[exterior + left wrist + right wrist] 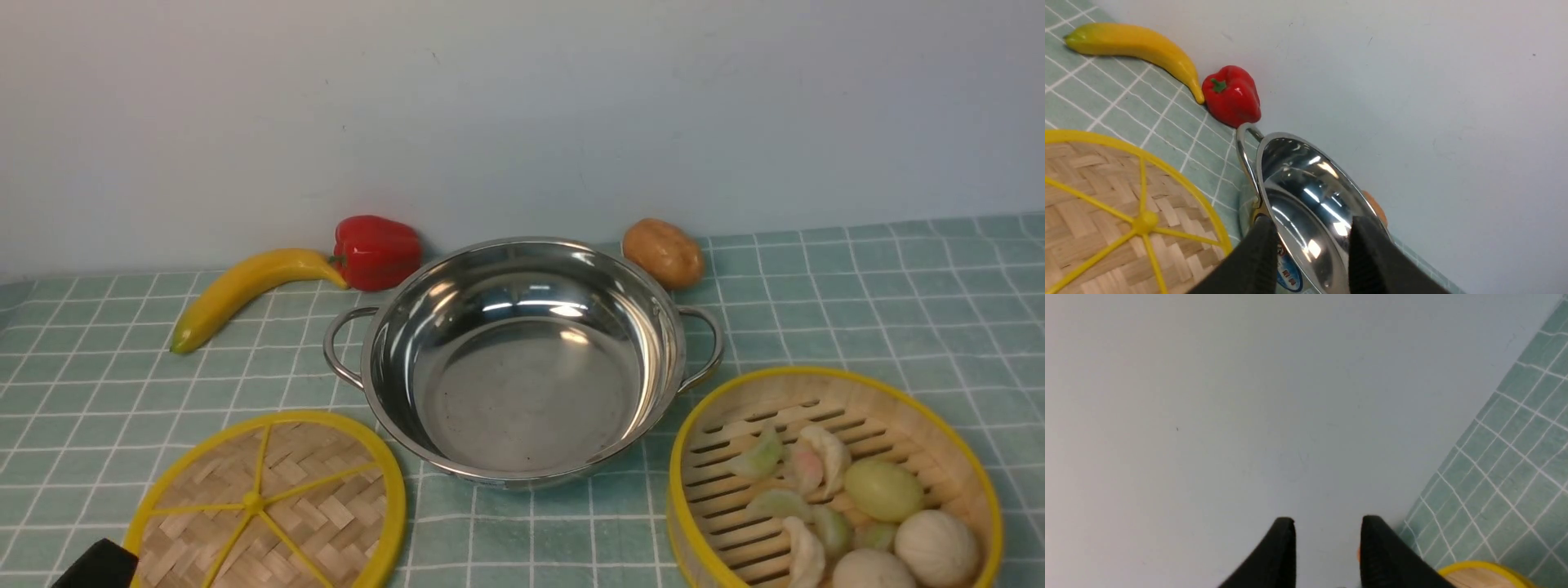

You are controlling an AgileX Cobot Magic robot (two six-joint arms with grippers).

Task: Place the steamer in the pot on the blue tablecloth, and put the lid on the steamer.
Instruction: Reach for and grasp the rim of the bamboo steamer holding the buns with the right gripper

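Looking forward, we find the pot (522, 392) empty, centred on the blue tablecloth (857, 310), handles (341, 347) toward 9 and 3 o'clock; steamer (824, 384) holding dumplings (820, 461) at 4, lid (269, 498) at 8; left jaws and right jaws spread, empty.

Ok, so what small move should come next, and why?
Probably the right gripper should drop toward the steamer rim. Its jaws stand open and empty, the steamer sits on the blue tablecloth right of the pot, and the pot is empty.
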